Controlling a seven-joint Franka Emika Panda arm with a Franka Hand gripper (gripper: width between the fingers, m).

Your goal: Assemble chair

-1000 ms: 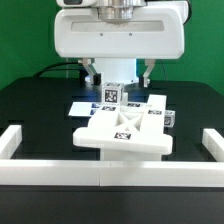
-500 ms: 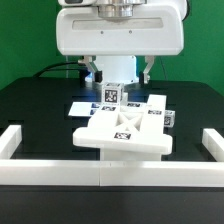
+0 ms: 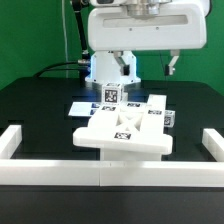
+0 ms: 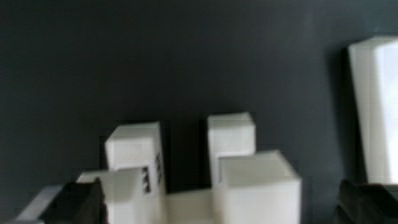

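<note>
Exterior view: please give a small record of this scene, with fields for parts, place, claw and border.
parts: white blocky plastic chair parts with black-and-white square tags, grouped together
place: middle of the black table
claw: open, above and behind the parts, holding nothing
border: long low white rail along the near edge

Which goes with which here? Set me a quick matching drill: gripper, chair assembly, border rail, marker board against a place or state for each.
Column A:
1. gripper
2. chair assembly
3. border rail
4. marker board

Column B:
a. flat on the table behind the chair parts, toward the exterior view's left
b. open, above the table, holding nothing
c. runs along the front edge of the table, with upturned ends
d. middle of the black table, tag on top

Pairs: 1-b, 2-d, 3-c, 4-a
</note>
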